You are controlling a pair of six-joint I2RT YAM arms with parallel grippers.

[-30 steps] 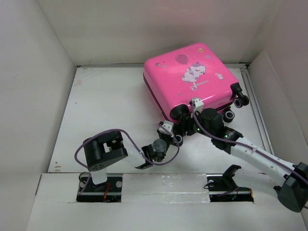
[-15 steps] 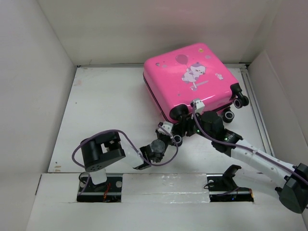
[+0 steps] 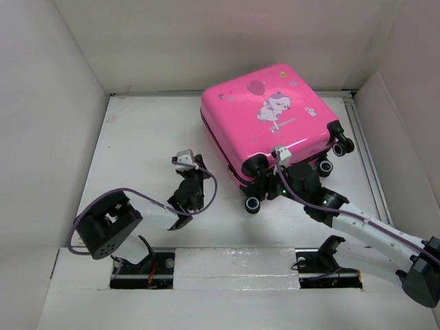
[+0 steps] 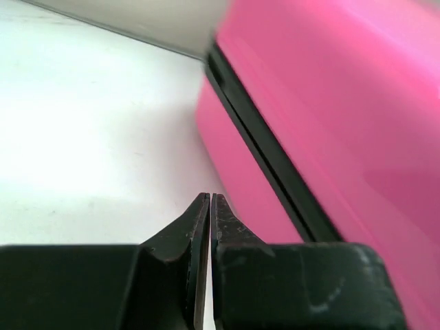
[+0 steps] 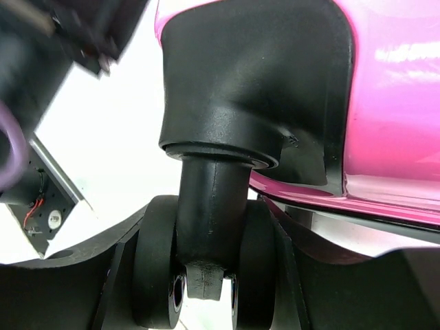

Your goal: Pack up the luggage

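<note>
The luggage (image 3: 275, 113) is a hot-pink hard-shell suitcase lying shut and flat at the back right, cartoon print up. My right gripper (image 3: 265, 192) is at its near corner, shut on a black twin-wheel caster (image 3: 253, 203). In the right wrist view the caster (image 5: 206, 227) fills the gap between the fingers (image 5: 103, 275) of the right gripper (image 5: 206, 302). My left gripper (image 3: 196, 172) is shut and empty, just left of the suitcase. In the left wrist view the left gripper (image 4: 210, 199) points along the pink side (image 4: 330, 103) and its black zipper trim (image 4: 271, 161).
White walls close in the table (image 3: 144, 144) on the left, back and right. A raised white ledge (image 3: 234, 261) runs along the near edge over the arm bases. Two more casters (image 3: 344, 146) stick out at the suitcase's right corner.
My left arm has pulled away from the caster and swung left, its gripper now beside the suitcase's left side. The suitcase has shifted slightly left. The right gripper stays on the caster.
</note>
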